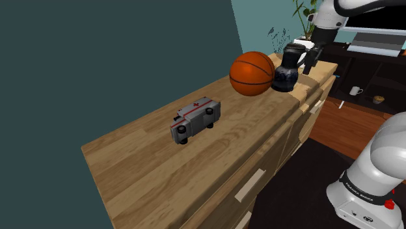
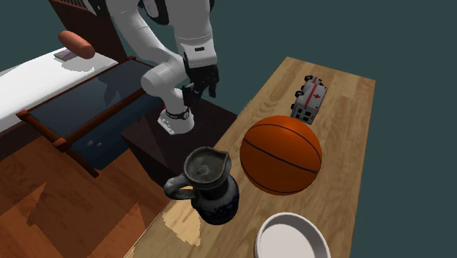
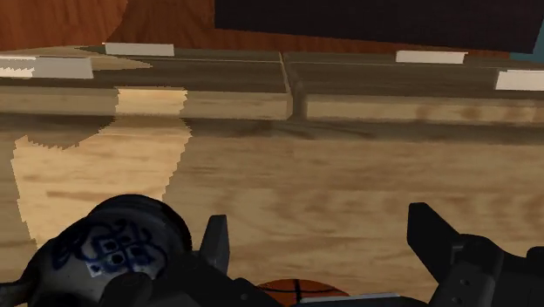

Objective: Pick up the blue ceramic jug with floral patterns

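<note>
The dark, blue-flowered jug point(image 1: 285, 78) stands upright, axis vertical, handle toward the second exterior view's left, on the table point(image 1: 149, 169) at the shoulder view's upper right, just outside the wide-open, empty tool point(image 3: 321, 228).

A red cross marks the toy ambulance point(image 1: 195, 119) on its side. Dark lettering on the arm's base point(image 1: 364, 193) cannot be read.

Dim renders with hard, dark shadows
</note>
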`<state>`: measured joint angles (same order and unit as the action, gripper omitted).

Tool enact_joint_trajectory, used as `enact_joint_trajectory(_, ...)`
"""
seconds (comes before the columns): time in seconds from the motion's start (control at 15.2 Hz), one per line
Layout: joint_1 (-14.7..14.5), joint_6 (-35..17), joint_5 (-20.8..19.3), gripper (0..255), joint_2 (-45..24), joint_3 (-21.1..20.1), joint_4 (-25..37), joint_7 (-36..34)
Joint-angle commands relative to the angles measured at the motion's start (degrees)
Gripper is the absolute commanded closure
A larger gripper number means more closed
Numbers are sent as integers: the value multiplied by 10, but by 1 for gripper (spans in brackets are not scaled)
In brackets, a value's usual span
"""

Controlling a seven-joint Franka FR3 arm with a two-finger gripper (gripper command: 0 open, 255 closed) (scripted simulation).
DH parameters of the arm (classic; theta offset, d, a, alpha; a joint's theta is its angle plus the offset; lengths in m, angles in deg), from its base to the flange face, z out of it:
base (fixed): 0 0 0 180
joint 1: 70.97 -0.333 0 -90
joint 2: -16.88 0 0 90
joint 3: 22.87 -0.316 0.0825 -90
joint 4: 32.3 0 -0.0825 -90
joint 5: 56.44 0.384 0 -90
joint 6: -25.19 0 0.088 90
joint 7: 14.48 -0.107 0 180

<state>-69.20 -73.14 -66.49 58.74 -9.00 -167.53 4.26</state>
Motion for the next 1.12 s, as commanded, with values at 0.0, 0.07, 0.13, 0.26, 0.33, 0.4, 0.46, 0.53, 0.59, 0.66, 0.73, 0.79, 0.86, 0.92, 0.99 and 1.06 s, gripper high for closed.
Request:
enact_joint_trajectory(0.0,-1,-18,-18,0,-13,26,9,46)
enact_joint_trajectory(0.07,-2,-27,-25,0,-20,39,16,68)
enact_joint_trajectory(0.13,-3,-36,-32,0,-29,53,23,91)
enact_joint_trajectory(0.26,-7,-54,-43,0,-48,81,41,136)
enact_joint_trajectory(0.33,-10,-63,-47,0,-59,95,51,159)
enact_joint_trajectory(0.4,-13,-72,-49,0,-71,110,62,182)
enact_joint_trajectory(0.46,-17,-81,-51,0,-83,124,74,205)
enact_joint_trajectory(0.53,-22,-90,-52,0,-96,139,86,228)
enact_joint_trajectory(0.59,-27,-98,-51,0,-110,153,100,252)
enact_joint_trajectory(0.66,-33,-106,-49,0,-124,169,114,275)
enact_joint_trajectory(0.73,-39,-114,-45,0,-139,184,129,300)
enact_joint_trajectory(0.79,-46,-122,-40,0,-154,200,145,324)
enact_joint_trajectory(0.86,-54,-129,-33,0,-171,216,162,350)
enact_joint_trajectory(0.92,-62,-136,-25,0,-188,232,179,375)
enact_joint_trajectory(0.99,-70,-142,-14,0,-207,250,198,402)
enact_joint_trajectory(1.06,-79,-148,-1,0,-226,267,217,430)
